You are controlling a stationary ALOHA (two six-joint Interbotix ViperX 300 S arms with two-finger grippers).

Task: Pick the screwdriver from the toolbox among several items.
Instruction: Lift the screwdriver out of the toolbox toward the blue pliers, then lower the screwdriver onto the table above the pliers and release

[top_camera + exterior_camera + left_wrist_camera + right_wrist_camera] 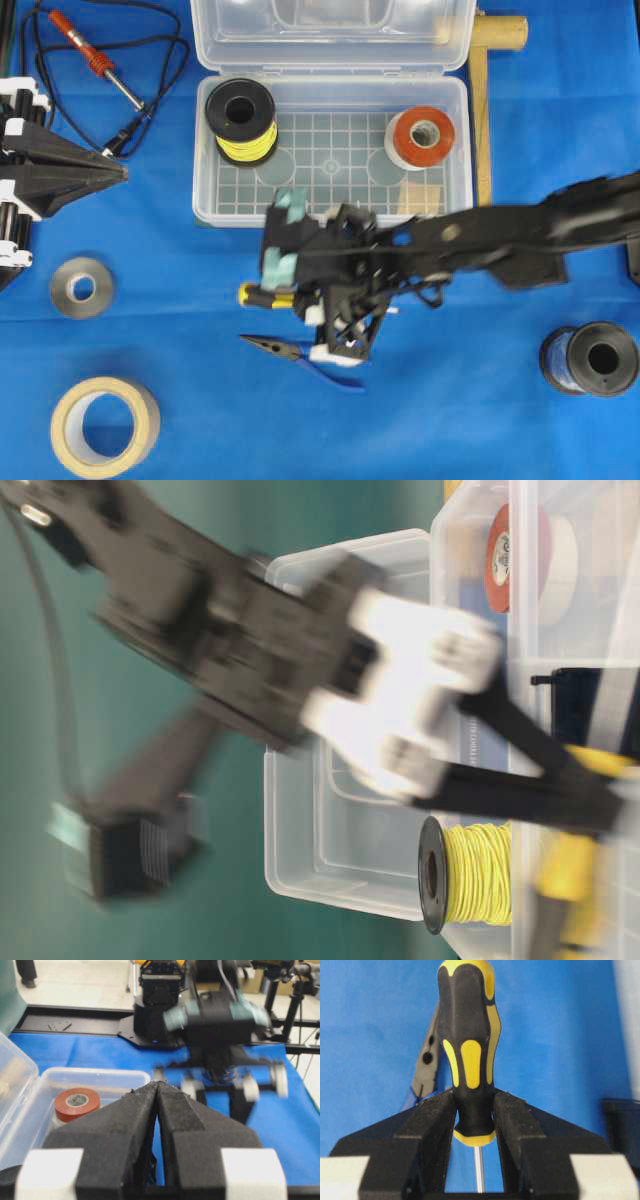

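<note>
My right gripper point(474, 1097) is shut on the screwdriver point(470, 1055), with the jaws clamped on the lower end of its yellow-and-black handle and the silver shaft running back between them. In the overhead view the right arm reaches across the middle, and the gripper point(292, 297) holds the screwdriver point(262, 295) over the blue cloth just in front of the toolbox point(205, 190). The open clear box holds a black spool of yellow wire point(241, 120), an orange-and-white tape roll point(421, 137) and a tan block point(422, 198). My left gripper point(118, 172) is shut and empty at the far left.
Blue-handled pliers point(300, 355) lie on the cloth under the right gripper. An orange soldering iron point(90, 55) with a black cord lies at the back left. A grey roll point(82, 287), a masking tape roll point(105, 425), a black spool point(590, 358) and a wooden mallet point(483, 100) lie around.
</note>
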